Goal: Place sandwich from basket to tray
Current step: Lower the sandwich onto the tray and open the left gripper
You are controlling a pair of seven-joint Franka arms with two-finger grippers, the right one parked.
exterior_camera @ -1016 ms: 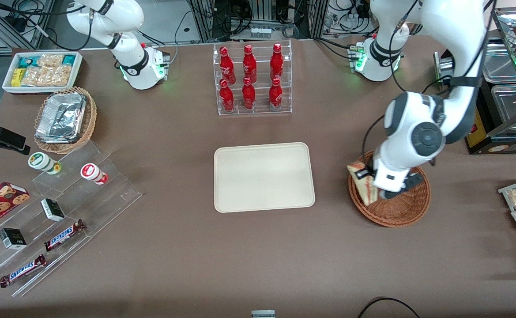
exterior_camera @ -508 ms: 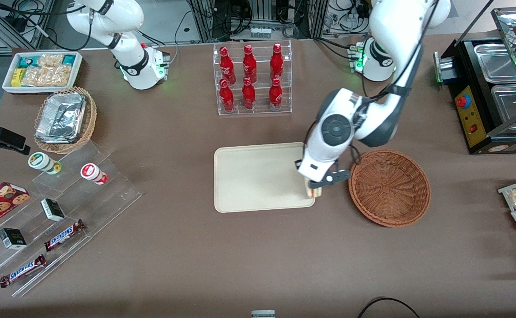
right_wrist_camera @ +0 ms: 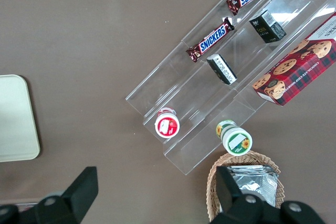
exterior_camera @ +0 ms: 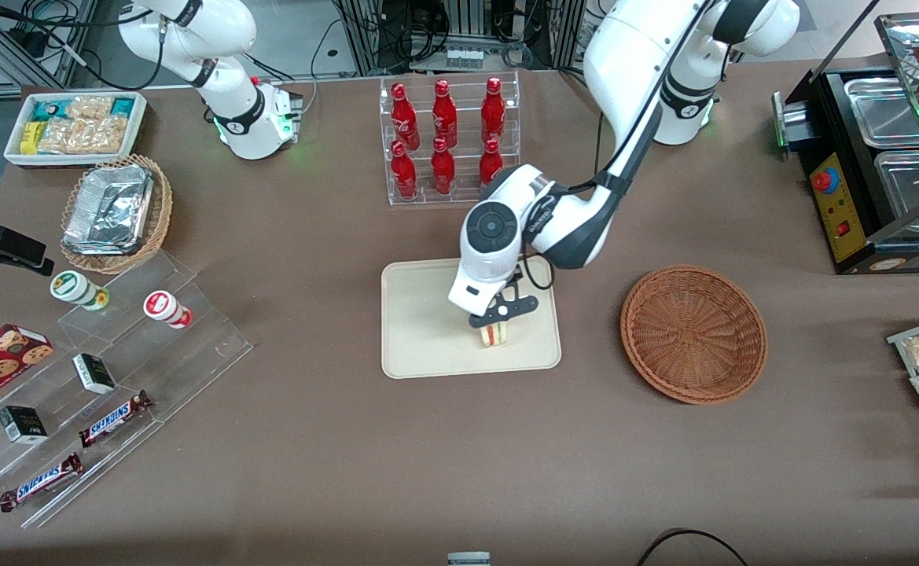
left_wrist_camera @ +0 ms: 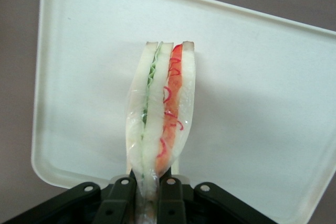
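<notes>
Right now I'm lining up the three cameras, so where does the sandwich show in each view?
Front view: the sandwich hangs from the end effector over the tray.
Left wrist view: the sandwich is pinched upright in the end effector, the tray beneath it.
Right wrist view: not visible.
Shared landmark: the tray.

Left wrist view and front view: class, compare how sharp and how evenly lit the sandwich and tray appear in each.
Left wrist view: the sandwich, clamped in the gripper, is crisp, while the tray looks washed out, almost white. Front view: even light, the tray cream with soft arm shadow, the sandwich tiny under the gripper.
</notes>
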